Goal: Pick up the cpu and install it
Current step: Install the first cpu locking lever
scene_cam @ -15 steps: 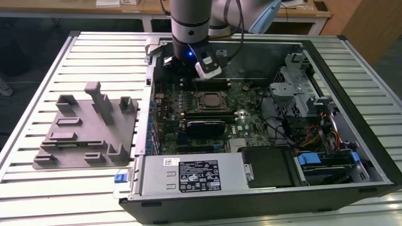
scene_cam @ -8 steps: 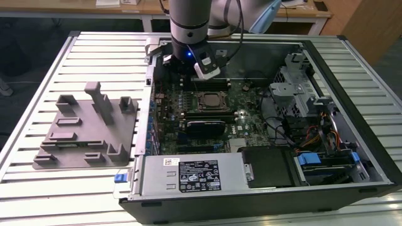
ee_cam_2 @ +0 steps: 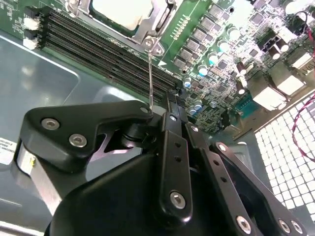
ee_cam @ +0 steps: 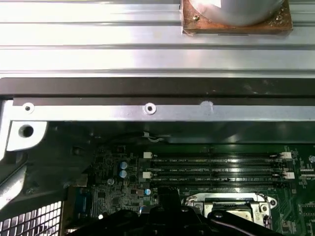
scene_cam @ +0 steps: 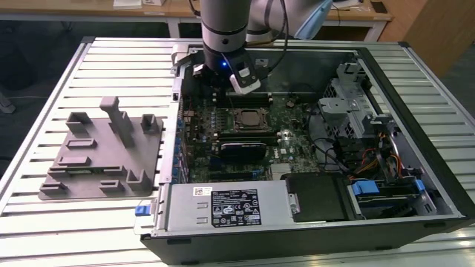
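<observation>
CPU point(scene_cam: 248, 118) sat in the black-framed socket point(scene_cam: 247, 110) at the middle of the motherboard point(scene_cam: 291, 146), inside the open computer case point(scene_cam: 415, 183) on the slatted worktop point(scene_cam: 44, 83). In the second wrist view its pale metal top point(ee_cam_2: 125, 11) lay within the socket frame, and a thin metal lever point(ee_cam_2: 149, 73) ran from the socket corner down to the pincer point(ee_cam_2: 157, 118). The pincer's black fingers point(ee_cam_2: 173, 147) were clenched together around the lever's end. The grey tray point(scene_cam: 104, 158) with upright blocks lay on the worktop, at the exterior view's left of the case.
</observation>
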You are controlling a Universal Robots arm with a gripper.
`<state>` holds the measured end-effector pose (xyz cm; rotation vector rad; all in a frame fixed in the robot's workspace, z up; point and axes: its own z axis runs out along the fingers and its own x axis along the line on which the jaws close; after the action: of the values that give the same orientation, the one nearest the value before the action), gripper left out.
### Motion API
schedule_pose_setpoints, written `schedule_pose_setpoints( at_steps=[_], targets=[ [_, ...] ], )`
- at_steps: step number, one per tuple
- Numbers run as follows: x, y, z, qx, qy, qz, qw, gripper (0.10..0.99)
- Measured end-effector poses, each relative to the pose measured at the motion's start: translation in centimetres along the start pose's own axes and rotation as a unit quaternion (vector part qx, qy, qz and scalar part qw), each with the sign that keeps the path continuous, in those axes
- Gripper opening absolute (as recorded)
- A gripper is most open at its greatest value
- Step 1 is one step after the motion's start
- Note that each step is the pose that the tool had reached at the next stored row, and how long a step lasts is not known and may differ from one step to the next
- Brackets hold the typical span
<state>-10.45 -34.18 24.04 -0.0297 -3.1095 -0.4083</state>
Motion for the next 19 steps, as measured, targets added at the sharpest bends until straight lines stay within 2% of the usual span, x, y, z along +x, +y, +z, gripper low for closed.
schedule_pose_setpoints(
  at_steps=[4, 19],
  targets=[
    [-0.85, 0.02, 0.00, 0.0000, 0.0000, 0.000, 1.0000, 0.106],
    [-5.16, 0.10, -0.01, 0.0000, -0.0003, 0.001, 1.0000, 0.106]
  ],
)
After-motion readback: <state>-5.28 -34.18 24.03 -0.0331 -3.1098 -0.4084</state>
